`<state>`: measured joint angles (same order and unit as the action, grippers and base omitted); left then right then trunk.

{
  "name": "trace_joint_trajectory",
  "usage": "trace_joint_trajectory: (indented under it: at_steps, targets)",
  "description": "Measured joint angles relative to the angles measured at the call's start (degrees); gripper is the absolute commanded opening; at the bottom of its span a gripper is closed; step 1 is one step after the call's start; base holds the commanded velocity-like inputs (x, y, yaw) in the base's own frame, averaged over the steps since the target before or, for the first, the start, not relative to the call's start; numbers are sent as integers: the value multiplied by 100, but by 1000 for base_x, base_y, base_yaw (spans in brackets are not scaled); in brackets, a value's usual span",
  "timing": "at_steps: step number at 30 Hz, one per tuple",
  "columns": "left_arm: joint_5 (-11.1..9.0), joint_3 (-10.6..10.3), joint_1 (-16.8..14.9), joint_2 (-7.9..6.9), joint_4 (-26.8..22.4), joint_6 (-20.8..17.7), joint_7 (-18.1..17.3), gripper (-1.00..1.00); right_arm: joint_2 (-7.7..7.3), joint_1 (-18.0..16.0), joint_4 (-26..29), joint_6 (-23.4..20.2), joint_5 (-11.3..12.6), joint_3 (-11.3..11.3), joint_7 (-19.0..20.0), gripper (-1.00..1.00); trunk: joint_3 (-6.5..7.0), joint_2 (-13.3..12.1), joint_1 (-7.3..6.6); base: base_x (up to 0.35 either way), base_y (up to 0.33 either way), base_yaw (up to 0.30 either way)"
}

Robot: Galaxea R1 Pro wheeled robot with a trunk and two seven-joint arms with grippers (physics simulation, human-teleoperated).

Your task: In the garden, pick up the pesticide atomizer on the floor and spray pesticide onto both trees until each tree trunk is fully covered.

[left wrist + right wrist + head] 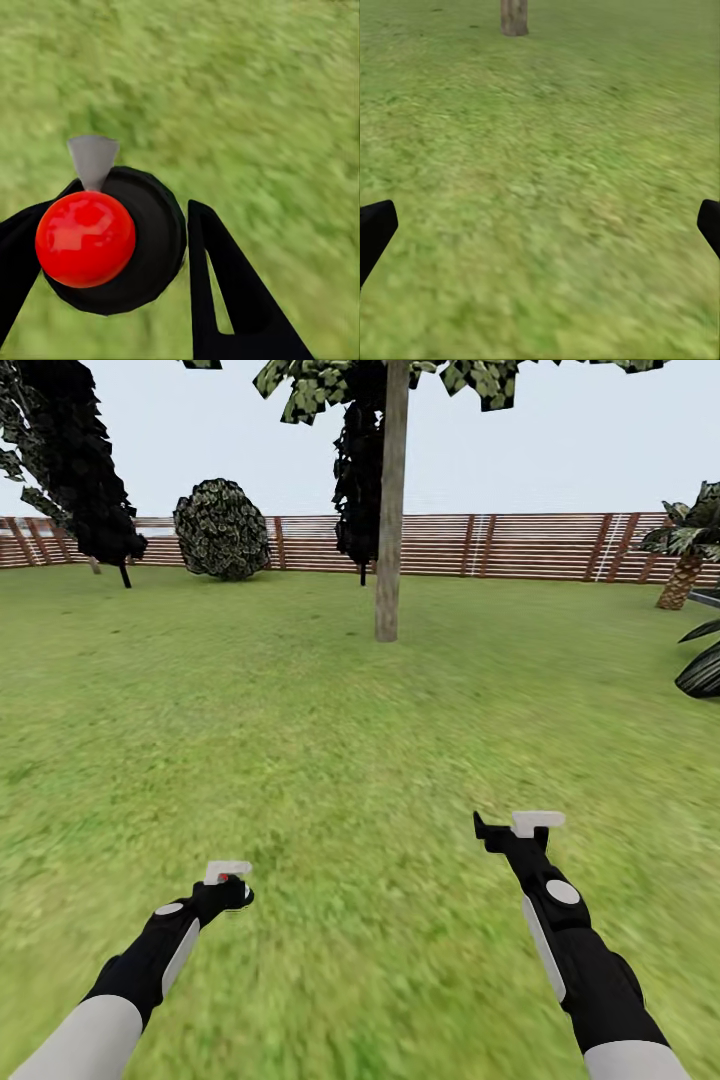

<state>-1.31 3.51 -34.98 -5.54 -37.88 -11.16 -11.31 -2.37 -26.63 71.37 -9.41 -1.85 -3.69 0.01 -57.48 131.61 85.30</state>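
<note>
Glossy red-knobbed atomizer (pixel 105 240) between left claw (pixel 112 262) fingers

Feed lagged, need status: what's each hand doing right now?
Left hand: closed on the atomizer.
Right hand: open, empty, over the grass.

This is a fenced back garden, rendered in a simulator. A grass lawn (pixel 300 740) covers the ground under and all around the left tool (pixel 232 888) and the right tool (pixel 510 830). Well ahead of both tools stands a tree trunk (pixel 390 510), pale and straight, with dark jagged leaves (pixel 330 385) above. Beyond it a brown slatted wooden fence (pixel 520 545) closes the lawn. A round bush (pixel 222 528) and a dark tree (pixel 75 460) stand ahead of the left tool, a small palm (pixel 685 555) far off beyond the right tool, under open pale sky.
</note>
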Motion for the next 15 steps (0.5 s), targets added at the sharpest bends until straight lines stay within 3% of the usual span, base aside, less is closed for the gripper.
trace_joint_trajectory:
  at_steps: [15]
  targets:
    - [0, 0, 0, 0, 0, 0, 3, -100, 0, 0, 0, 0, 0, 0, -3, 100, 0, 0, 0, 340, 79, 0]
